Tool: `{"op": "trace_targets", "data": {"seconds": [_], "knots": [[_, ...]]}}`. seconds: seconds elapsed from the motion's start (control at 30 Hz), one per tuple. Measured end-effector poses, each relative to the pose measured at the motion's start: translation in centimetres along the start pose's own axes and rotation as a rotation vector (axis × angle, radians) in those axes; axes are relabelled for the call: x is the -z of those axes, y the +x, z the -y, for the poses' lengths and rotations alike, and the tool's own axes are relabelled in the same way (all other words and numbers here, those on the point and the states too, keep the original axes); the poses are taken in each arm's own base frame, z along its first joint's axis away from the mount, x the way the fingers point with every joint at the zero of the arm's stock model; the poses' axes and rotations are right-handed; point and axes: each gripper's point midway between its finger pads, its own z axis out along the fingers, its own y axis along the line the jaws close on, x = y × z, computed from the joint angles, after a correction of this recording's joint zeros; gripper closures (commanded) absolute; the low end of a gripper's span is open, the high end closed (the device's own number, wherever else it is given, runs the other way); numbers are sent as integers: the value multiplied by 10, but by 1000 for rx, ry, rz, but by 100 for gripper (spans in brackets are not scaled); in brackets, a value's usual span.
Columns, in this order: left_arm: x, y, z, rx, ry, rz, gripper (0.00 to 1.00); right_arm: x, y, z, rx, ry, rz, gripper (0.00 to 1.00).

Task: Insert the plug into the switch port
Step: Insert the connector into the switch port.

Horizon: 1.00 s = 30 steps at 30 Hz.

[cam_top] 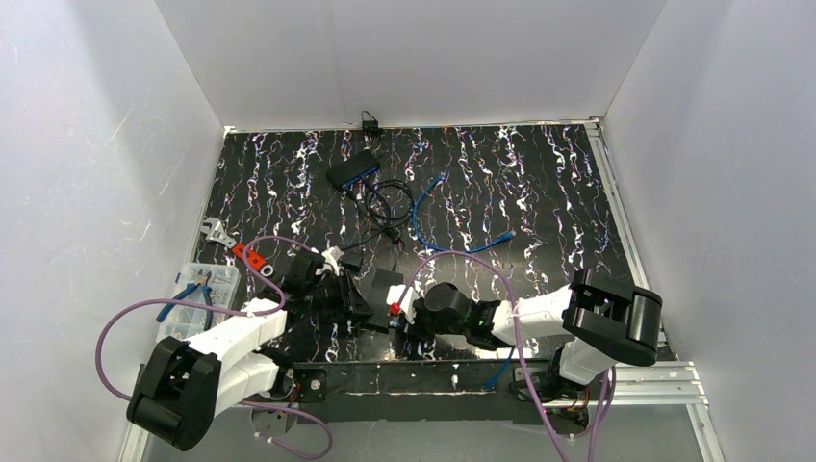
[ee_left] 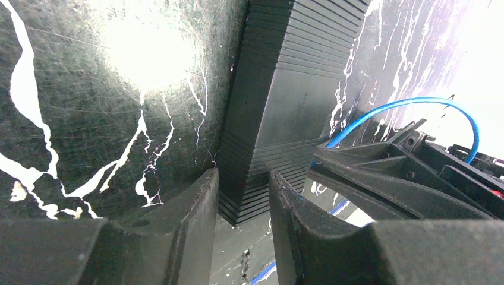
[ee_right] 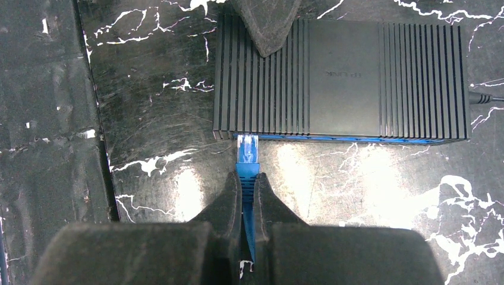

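One ribbed, boxy switch (ee_right: pixel 342 77); translucent blue plug (ee_right: pixel 247 148).

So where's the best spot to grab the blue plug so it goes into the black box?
Pinch the blue sleeve just behind the clear plug, coming from the side away from the black box. The plug lies flat, tip pointing at the box's front edge, so holding from behind leaves the tip free. The right end effector pinches it there.

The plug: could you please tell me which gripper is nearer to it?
Right. The right gripper clamps the cable just behind the plug. The left gripper straddles the switch on the side opposite the plug.
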Motion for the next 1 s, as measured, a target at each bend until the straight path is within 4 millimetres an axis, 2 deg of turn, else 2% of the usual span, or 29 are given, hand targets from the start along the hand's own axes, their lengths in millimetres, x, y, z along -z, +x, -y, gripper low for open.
{"op": "trace_targets", "data": {"seconds": [1.0], "knots": [[-1,-16,-1,-7,8,110,82,-7,-10,14,-111,7,-96,99]]}}
